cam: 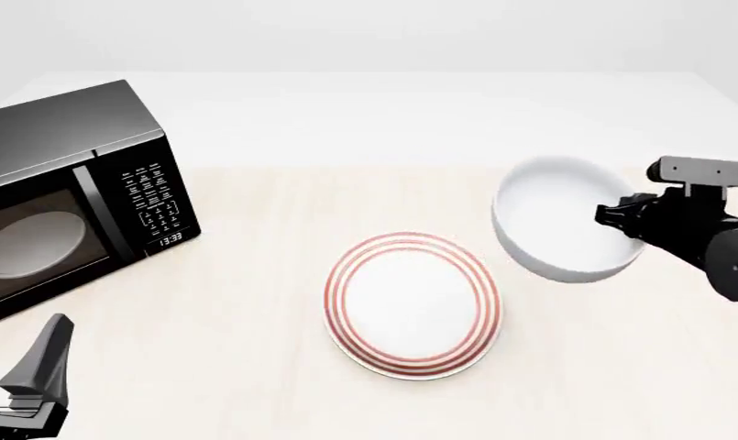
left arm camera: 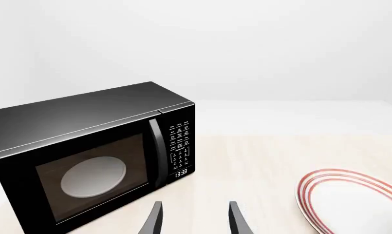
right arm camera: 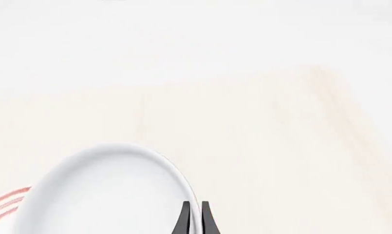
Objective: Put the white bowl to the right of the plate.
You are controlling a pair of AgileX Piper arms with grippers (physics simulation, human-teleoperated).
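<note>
The white bowl sits to the right of the red-ringed plate in the front view, tilted, with a small gap between them. My right gripper is shut on the bowl's right rim. In the right wrist view its fingers pinch the bowl's rim, and the plate's red rings show at the edge. I cannot tell whether the bowl touches the table. My left gripper is open and empty at the near left, in front of the microwave; the plate shows beside it in the left wrist view.
A black microwave with its door shut stands at the left of the table, a pale turntable behind the glass; it fills the left half of the left wrist view. The light wooden tabletop runs to a white far edge.
</note>
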